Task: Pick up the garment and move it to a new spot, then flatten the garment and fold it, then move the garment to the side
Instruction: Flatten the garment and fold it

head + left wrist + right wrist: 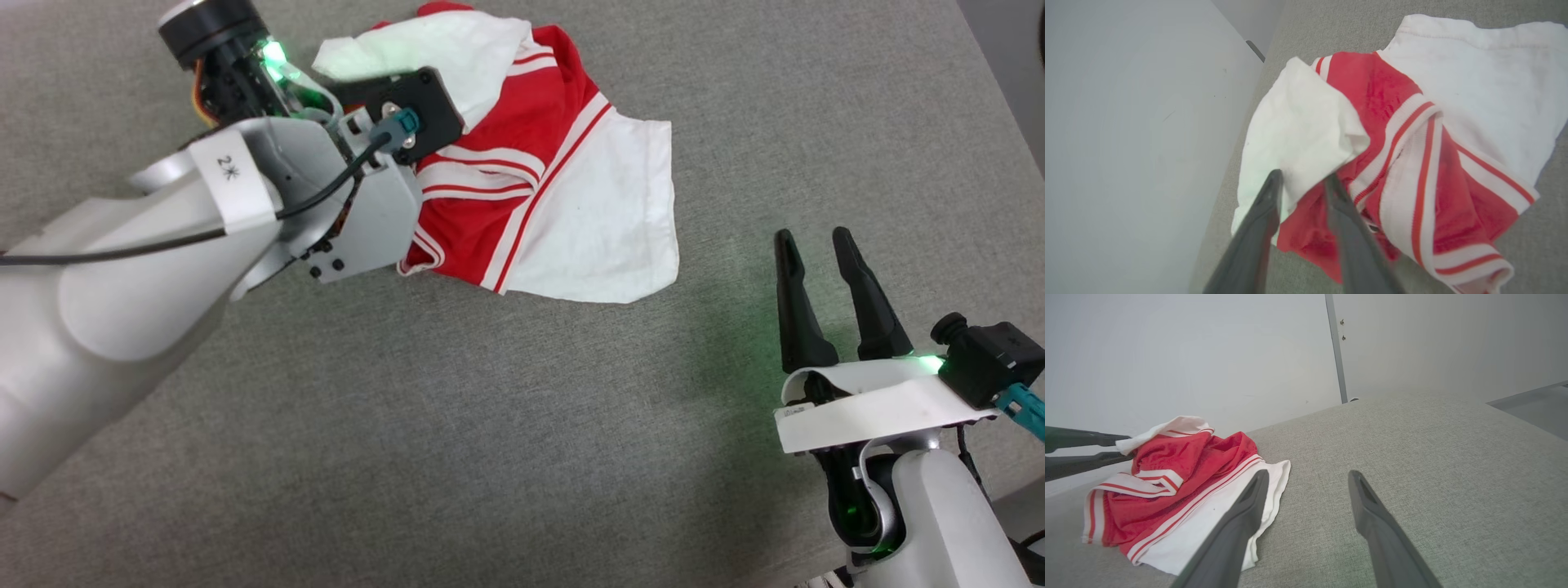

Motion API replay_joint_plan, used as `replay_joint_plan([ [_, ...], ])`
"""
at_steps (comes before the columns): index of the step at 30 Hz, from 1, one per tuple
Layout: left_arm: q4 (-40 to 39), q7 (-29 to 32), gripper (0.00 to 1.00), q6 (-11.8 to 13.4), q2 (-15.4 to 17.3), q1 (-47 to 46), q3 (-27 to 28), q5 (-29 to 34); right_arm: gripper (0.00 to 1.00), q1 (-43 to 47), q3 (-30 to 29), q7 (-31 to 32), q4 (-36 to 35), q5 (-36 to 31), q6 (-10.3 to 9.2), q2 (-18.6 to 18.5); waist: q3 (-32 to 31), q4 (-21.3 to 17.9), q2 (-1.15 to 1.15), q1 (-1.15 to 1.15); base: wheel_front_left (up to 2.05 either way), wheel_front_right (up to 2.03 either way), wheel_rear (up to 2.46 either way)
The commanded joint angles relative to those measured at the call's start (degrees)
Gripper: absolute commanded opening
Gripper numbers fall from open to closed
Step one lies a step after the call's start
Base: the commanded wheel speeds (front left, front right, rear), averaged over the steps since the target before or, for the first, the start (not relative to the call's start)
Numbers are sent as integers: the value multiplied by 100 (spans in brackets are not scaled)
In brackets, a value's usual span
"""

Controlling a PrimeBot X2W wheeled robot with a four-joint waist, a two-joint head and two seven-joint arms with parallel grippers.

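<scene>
Red mesh and white cotton make up the jersey shirt point(571, 204), which lies crumpled in a loose heap on the grey woven tabletop point(490, 449), toward the far left of the surface as the head camera sees it. One white sleeve is spread flat toward the right, and striped red-and-white trim runs across the folds in the middle. The left gripper point(1304, 179) reaches in over the heap's far left part. In the left wrist view its two dark fingers point(1267, 204) stand a little apart on either side of a raised white fold. Whether they are pinching that fold cannot be told. The right gripper point(816, 245) hangs over bare fabric near the lower right, well apart from the shirt, its fingers spread wide with nothing between them. The heap sits near the table's far edge, where a pale wall point(1208, 355) rises just behind it. A dark vertical strip point(1337, 355) divides that wall farther right. The table's right edge point(992, 82) cuts across the upper right corner of the head view. Broad open surface stretches in front of the shirt and to its right.
</scene>
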Motion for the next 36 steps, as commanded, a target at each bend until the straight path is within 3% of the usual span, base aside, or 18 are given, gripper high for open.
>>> replay_joint_plan([
  [1,24,-51,0,13,-17,-23,10,-11,100,34,-47,-26,-5,1,-2,13,-32,32,0,0,0,0,0],
  [8,177,-330,0,13,-106,-55,8,-202,100,41,-117,-26,50,-81,-2,11,-186,249,0,0,0,0,0],
  [14,255,-787,0,13,46,-5,10,-376,100,195,-313,-25,85,-265,-2,11,-432,685,0,0,0,0,0],
  [26,235,-1314,0,13,788,688,10,-842,100,194,-432,-26,195,-602,-2,9,-744,1529,0,0,0,0,0],
  [28,306,-1243,0,13,887,832,8,-1304,100,232,-439,-26,220,-645,-2,9,-766,1616,0,0,0,0,0],
  [30,444,-1055,0,14,958,915,16,-2201,100,263,-448,-26,230,-669,-2,10,-777,1682,0,0,0,0,0],
  [32,642,-475,0,13,987,1107,150,-3552,100,294,-446,-26,244,-683,-2,10,-789,1726,0,0,0,0,0],
  [36,1048,600,0,13,1134,1213,370,-5094,100,252,-407,-26,242,-720,-2,10,-766,1745,0,0,0,0,0],
])
